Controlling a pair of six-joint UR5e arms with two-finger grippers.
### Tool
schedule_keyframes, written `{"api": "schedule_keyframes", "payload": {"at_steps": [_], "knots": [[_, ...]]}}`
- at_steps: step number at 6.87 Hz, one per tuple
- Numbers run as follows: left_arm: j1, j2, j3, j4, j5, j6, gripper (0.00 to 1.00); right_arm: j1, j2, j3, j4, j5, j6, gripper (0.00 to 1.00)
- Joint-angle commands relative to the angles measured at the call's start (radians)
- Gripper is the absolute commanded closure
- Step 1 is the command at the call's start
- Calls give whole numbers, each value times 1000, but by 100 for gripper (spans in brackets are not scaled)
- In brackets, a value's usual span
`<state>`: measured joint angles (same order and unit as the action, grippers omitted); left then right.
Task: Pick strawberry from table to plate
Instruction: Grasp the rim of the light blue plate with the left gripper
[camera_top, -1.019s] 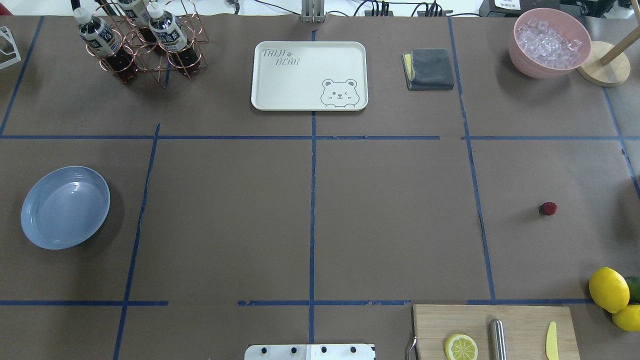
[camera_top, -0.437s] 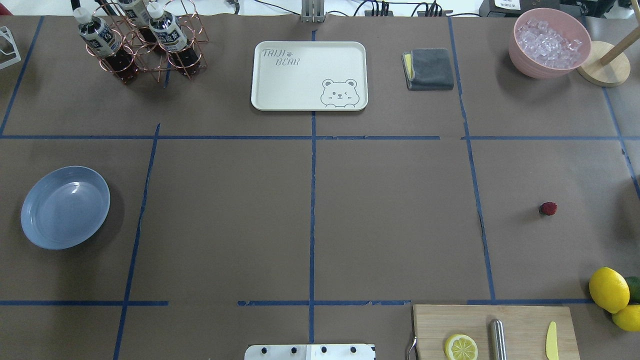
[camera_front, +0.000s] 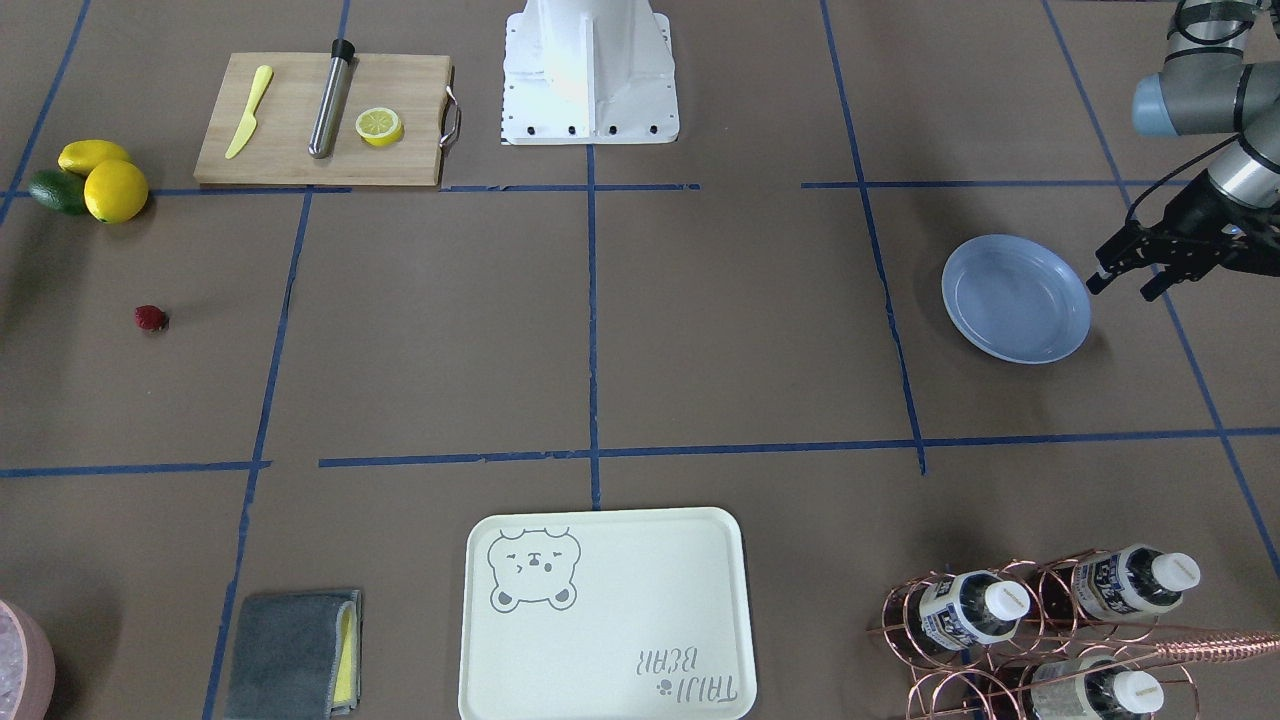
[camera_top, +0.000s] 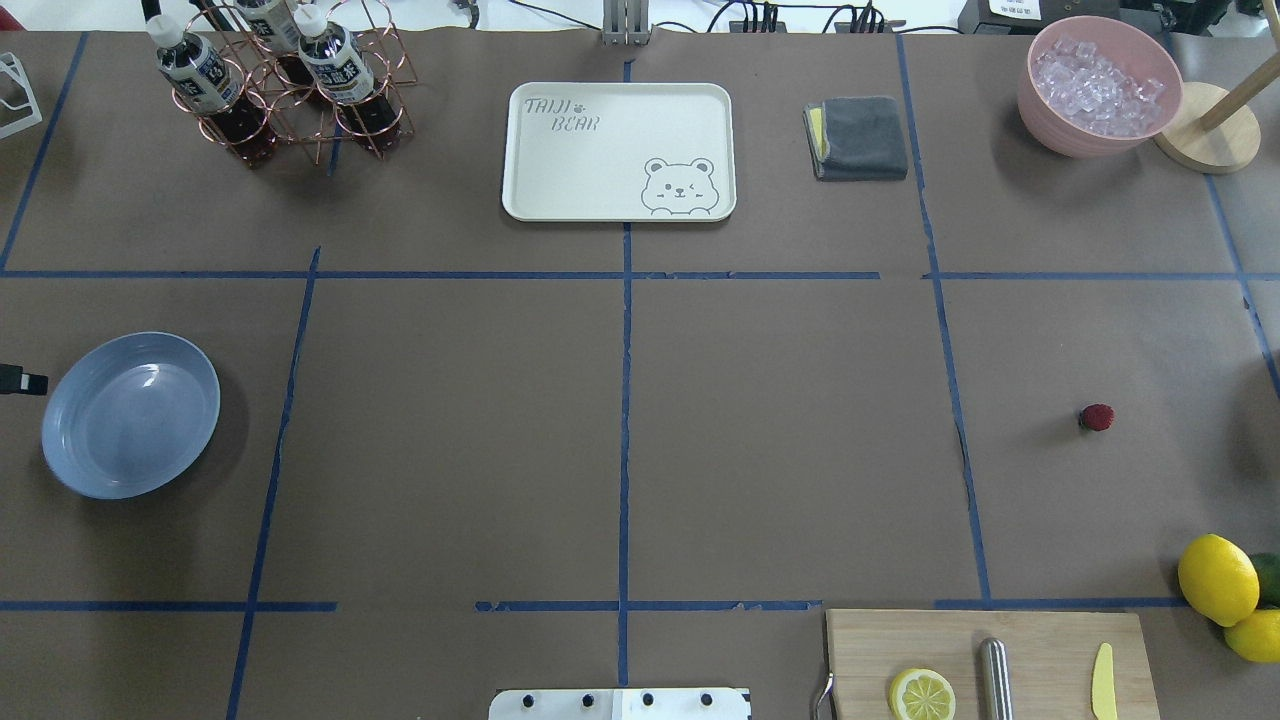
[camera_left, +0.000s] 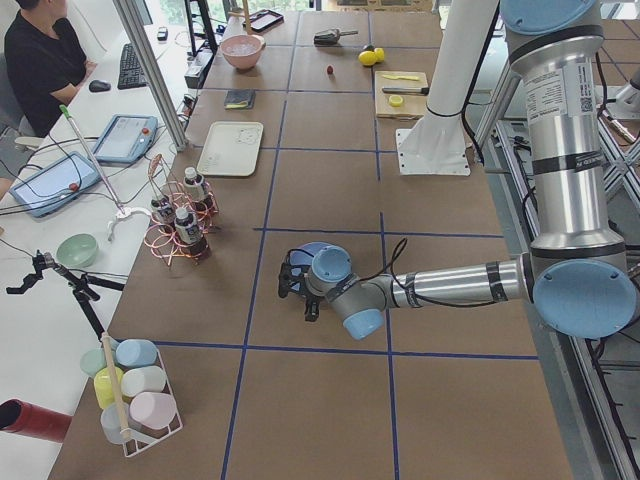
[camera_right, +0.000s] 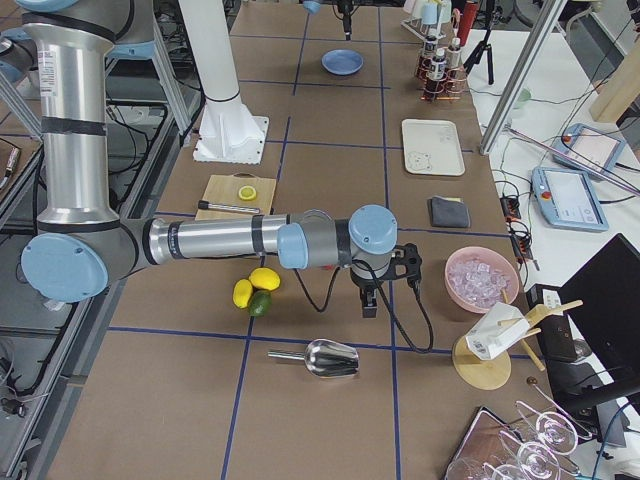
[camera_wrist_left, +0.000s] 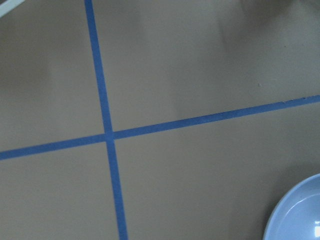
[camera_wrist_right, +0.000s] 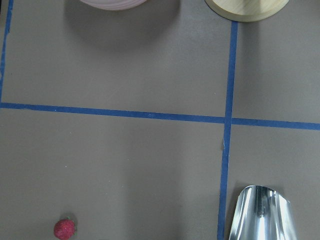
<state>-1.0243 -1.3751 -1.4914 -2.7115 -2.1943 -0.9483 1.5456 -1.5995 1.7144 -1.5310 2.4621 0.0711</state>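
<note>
The strawberry (camera_top: 1097, 417) (camera_front: 151, 318) lies alone on the brown paper table (camera_top: 780, 400), on the robot's right side. It also shows at the bottom left of the right wrist view (camera_wrist_right: 64, 229). The light-blue plate (camera_top: 130, 415) (camera_front: 1015, 298) (camera_wrist_left: 300, 215) sits empty on the far left side. My left gripper (camera_front: 1122, 288) hovers just outside the plate's rim, open with nothing between its fingers. My right gripper (camera_right: 385, 290) shows only in the exterior right view, beyond the lemons; it is open.
A cutting board (camera_top: 985, 660) holds a lemon half, a steel rod and a yellow knife. Lemons (camera_top: 1218, 578) lie beside it. A metal scoop (camera_wrist_right: 262, 215), pink ice bowl (camera_top: 1098, 85), grey cloth (camera_top: 858, 137), bear tray (camera_top: 618, 150) and bottle rack (camera_top: 290, 85) also stand here.
The dark tip of my left gripper has come into the overhead view at its left edge, beside the plate. The strawberry and plate have not moved.
</note>
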Motion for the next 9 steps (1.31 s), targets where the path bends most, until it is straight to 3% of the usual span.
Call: {"api": "schedule_keyframes", "payload": {"at_steps": [1, 6, 9], "knots": [[96, 4, -6, -34, 85, -101, 21, -1, -2, 1, 5, 3, 6, 0], [99, 13, 5, -34, 88, -95, 94, -2, -2, 2, 5, 5, 6, 0], [96, 13, -7, -34, 81, -92, 100, -2, 1, 2, 5, 5, 6, 0]]}}
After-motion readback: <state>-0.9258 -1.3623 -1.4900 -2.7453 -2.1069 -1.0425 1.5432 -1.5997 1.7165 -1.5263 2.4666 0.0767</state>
